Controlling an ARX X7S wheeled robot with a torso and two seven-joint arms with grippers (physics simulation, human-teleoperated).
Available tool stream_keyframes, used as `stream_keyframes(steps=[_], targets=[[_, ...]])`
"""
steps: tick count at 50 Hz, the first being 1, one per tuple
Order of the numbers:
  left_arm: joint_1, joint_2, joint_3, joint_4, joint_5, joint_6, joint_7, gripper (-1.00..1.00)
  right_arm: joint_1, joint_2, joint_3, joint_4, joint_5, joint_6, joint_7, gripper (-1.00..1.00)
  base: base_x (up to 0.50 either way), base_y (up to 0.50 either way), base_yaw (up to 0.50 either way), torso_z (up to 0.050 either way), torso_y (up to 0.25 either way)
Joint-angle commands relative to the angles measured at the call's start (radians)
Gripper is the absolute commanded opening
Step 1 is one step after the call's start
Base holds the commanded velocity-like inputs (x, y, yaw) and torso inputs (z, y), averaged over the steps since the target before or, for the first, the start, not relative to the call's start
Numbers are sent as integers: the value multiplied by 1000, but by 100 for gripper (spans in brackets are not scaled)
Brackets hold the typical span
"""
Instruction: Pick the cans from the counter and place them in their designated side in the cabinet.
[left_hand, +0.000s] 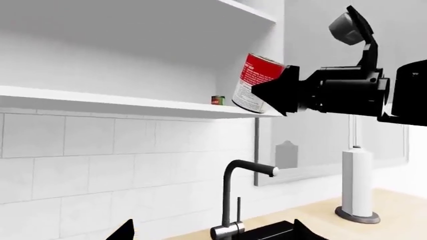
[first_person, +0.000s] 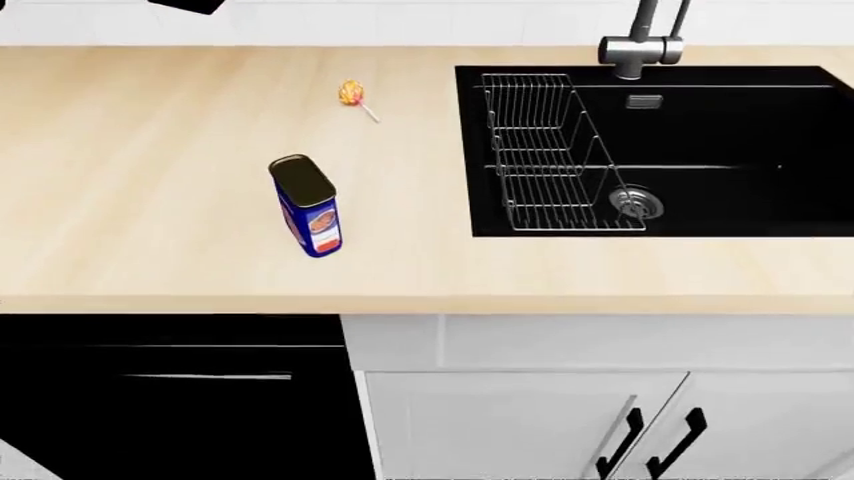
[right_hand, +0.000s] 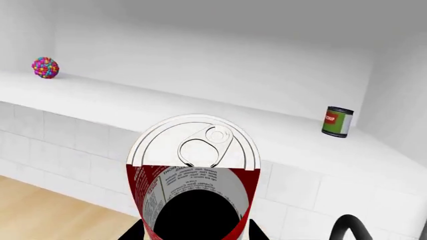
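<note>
A: What are the right jaws doing?

B: They are clamped on the red and white can (left_hand: 257, 82), gripping it around the lower body so the pull-tab lid stays clear. The right gripper (left_hand: 267, 91) holds it tilted, its base at the front lip of the cabinet shelf (left_hand: 100, 102), presumably so it can be slid in.

A: Why that end of the shelf?

B: A small red and green can (right_hand: 338, 121) already stands at the back on that side, while a multicoloured ball (right_hand: 45, 67) sits far off at the other end. My guess is cans belong beside the small can, so the held one is brought up near it.

A: And the left jaws?

B: Only two dark tips show at the edge of the left wrist view. They look apart and empty, well off the shelf and above the bench left of the black sink (first_person: 747, 130).

A: What remains on the bench?

B: The blue can (first_person: 308, 206) stands upright on the bench (first_person: 134, 180), well left of the sink, with the lollipop (first_person: 352, 95) behind it. It is untouched, so about half the job is left.
</note>
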Motion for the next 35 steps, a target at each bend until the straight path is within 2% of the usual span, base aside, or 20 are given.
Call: stream_keyframes(steps=[1, 8, 15, 24, 35], targets=[[-8, -6, -10, 11, 20, -2, 21, 100, 6, 1, -3, -6, -3, -5, -6, -100, 0, 0, 0, 50, -70], [-13, -10, -14, 17, 20, 2, 24, 100, 6, 1, -3, -6, -3, -5, -6, -100, 0, 0, 0, 50, -56], [-20, -19, -1, 9, 8, 7, 8, 100, 6, 1, -3, -6, -3, -5, -6, -100, 0, 0, 0, 0, 0], [-26, -15, 2, -1, 29, 6, 23, 100, 6, 1, -3, -6, -3, -5, -6, -100, -1, 0, 0, 49, 7], [-32, -15, 3, 3, 20, 20, 19, 100, 6, 1, -3, -6, -3, -5, -6, -100, 0, 0, 0, 37, 229]])
